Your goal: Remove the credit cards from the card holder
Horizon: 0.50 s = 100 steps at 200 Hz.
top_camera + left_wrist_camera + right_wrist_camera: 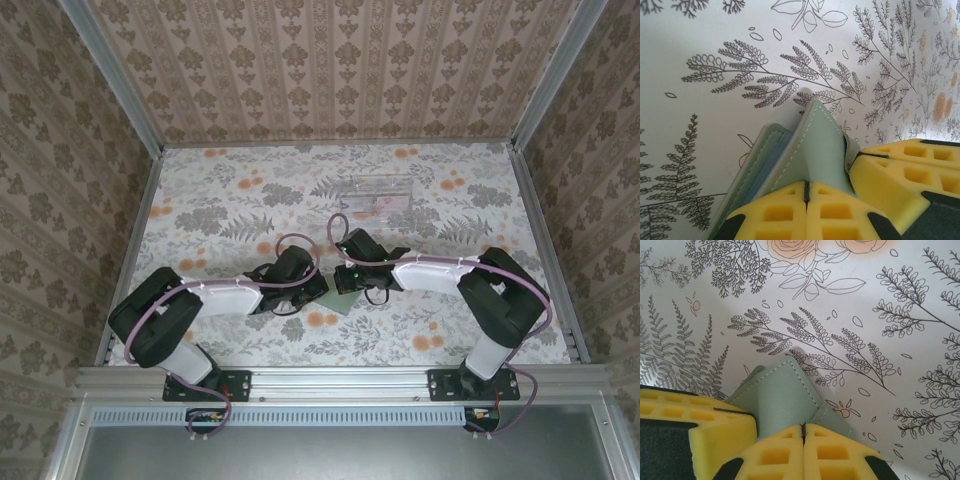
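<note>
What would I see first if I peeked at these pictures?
The left gripper and right gripper meet mid-table, both pinching the pale green card holder with yellow pads. Farther back, a clear tray sits on the flowery table.

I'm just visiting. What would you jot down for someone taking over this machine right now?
Left gripper: shut on the card holder, pinching an edge.
Right gripper: shut on the card holder too, close beside the left.
Holder: mid-table, folds partly spread; clear plastic tray lies farther back.
Done: holder gripped by both.
Left: pull out the credit cards; they are hidden, so I cannot tell how many remain.
</note>
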Tool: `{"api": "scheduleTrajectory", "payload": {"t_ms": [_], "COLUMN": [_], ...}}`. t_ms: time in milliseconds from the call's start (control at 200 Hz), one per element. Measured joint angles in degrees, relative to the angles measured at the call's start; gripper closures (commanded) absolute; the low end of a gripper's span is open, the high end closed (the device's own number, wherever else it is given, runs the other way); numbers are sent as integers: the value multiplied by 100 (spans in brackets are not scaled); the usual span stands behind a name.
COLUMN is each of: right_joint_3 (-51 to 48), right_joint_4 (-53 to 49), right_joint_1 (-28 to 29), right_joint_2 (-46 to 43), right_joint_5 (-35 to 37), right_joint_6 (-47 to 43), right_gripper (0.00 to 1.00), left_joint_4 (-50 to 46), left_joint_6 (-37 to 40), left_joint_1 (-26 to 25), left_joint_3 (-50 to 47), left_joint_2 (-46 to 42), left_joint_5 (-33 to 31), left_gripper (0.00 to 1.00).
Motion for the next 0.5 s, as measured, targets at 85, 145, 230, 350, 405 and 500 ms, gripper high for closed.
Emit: {"api": "scheduleTrajectory", "payload": {"t_ms": [85, 145, 230, 350, 405, 500], "right_joint_3": [-48, -81, -146, -179, -227, -286], "right_joint_4": [-7, -26, -144, -184, -177, -166], "right_joint_1": [-90, -166, -439, -629, -629, -629], "right_joint_2": [-50, -92, -188, -229, -251, -337], "right_joint_5": [-42, 9, 216, 291, 271, 227], "right_joint_6": [0, -24, -68, -85, -85, -85], "right_gripper": [100, 100, 100, 100, 100, 100], "left_joint_4": [111, 138, 105, 96, 57, -122], "left_joint_6": [20, 33, 66, 114, 164, 304], "left_joint_1": [-7, -9, -11, -11, -9, -22], "left_joint_3": [28, 66, 66, 98, 131, 249], "left_joint_2": [70, 105, 118, 153, 160, 120], "left_joint_5": [44, 70, 85, 127, 146, 144], "left_gripper": [100, 100, 100, 100, 100, 100]}}
